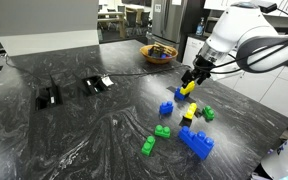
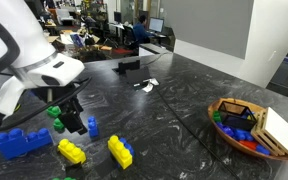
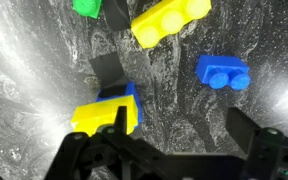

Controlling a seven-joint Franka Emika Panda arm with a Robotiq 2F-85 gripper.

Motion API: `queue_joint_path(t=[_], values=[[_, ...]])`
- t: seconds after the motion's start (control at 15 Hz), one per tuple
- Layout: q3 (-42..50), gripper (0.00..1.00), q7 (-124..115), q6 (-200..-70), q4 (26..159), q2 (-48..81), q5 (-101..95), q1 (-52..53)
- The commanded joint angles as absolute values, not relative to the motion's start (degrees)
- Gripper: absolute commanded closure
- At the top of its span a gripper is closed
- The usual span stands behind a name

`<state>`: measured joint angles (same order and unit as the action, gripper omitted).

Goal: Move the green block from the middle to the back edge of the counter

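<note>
"Looking through the wrist view, how does the black two-fingered gripper (image 3: 181, 125) stand?"

"Jaws spread wide, nothing between them. One finger (image 3: 119, 118) sits just beside a yellow studded brick stacked on a blue one (image 3: 104, 112)."

"And the small bright-green studded plastic block (image 1: 208, 113)?"

"It lies on the glossy dark stone counter with white veining (image 1: 74, 135), just beside a second yellow brick (image 1: 189, 110) and clear of the gripper."

"What else is about?"

"A small blue two-stud brick (image 3: 224, 72) lies ahead of the claw. In an exterior view there is a large blue brick (image 1: 196, 142), a wider green brick (image 1: 162, 131), a longer green brick (image 1: 148, 147), and a brown bowl (image 1: 159, 53) near the far edge."
</note>
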<state>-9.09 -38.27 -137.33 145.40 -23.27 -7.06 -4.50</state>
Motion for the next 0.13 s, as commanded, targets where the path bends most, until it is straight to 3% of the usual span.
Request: queue_joint_path(t=[0.0, 0.07], values=[[-9.2, 0.0, -38.2, -137.2, 145.3, -23.3, -7.0, -4.6], [-9.2, 0.0, -38.1, -137.2, 145.3, -23.3, -7.0, -4.6]])
